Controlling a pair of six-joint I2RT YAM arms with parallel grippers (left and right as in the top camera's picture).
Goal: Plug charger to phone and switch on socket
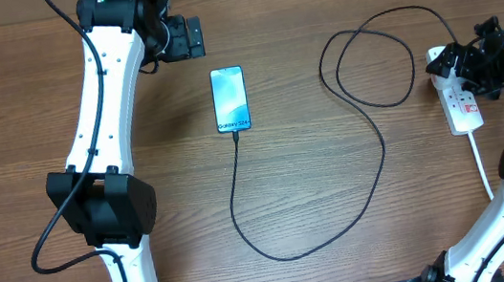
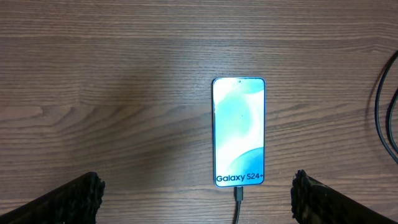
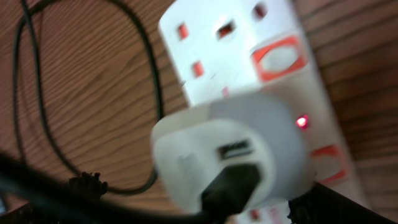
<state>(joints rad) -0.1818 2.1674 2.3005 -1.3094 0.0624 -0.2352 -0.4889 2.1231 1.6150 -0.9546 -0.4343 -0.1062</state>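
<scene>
The phone (image 1: 230, 98) lies well left of the socket (image 1: 460, 101), the charger (image 1: 384, 149) looping between them.

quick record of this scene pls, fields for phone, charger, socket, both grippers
phone: flat on table, screen lit
charger: tip at phone's bottom edge, plug in white adapter on socket
socket: red light lit beside adapter
left gripper: open, near phone, holding nothing
right gripper: open, over socket
</scene>
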